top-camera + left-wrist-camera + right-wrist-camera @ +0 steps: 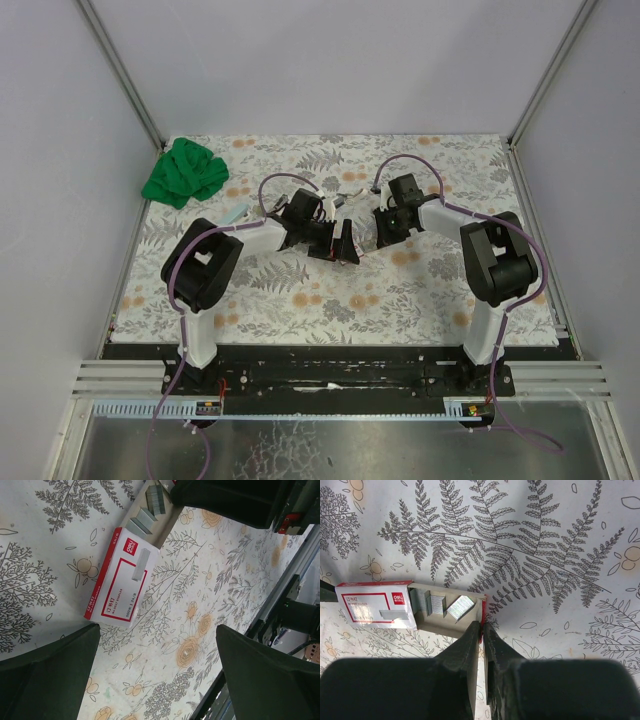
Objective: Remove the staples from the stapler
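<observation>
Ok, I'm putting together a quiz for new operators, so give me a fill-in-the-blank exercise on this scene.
1. The left gripper stands wide ___.
2. The right gripper is shut on the end of the ___ slid out of the red-and-white box.
3. The crumpled cloth at the far left corner of the table is ___.
Missing words: open; tray; green.

Lighting is bright, even and diffuse; shadows are soft. In wrist views, the near fingers (pixel 45 675) are blurred.
</observation>
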Controlling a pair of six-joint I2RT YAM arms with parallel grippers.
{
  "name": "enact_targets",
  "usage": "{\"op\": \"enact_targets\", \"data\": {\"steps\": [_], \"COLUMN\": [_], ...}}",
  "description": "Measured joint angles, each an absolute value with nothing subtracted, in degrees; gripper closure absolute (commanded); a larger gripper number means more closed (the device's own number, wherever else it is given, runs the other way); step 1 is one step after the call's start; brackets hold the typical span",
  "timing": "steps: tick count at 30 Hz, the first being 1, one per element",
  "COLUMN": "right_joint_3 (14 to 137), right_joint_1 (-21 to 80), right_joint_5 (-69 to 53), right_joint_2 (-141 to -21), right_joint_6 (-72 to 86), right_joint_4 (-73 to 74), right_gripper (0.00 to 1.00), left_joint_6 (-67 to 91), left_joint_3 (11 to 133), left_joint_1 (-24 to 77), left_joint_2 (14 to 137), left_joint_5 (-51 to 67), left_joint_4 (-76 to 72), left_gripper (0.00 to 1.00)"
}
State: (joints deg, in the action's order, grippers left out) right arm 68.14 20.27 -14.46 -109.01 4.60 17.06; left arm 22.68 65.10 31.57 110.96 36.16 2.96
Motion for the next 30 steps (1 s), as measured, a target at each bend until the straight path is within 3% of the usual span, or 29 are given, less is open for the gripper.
{"op": "enact_targets", "data": {"steps": [30], "right_joint_3": [68.1], "right_joint_1": [22.6], "right_joint_5": [-16.1], "right_joint_2": [-108.3], "right_joint_6": [1.9], "right_joint_4": [15.9], "right_gripper": [0.86], "left_joint_6": [23.3], "left_joint_3": [65.6], "left_joint_1": [31.7], "left_joint_2": [111.2], "left_joint_5": [35.6], "left_joint_4": [3.4], "left_gripper": [0.00]}}
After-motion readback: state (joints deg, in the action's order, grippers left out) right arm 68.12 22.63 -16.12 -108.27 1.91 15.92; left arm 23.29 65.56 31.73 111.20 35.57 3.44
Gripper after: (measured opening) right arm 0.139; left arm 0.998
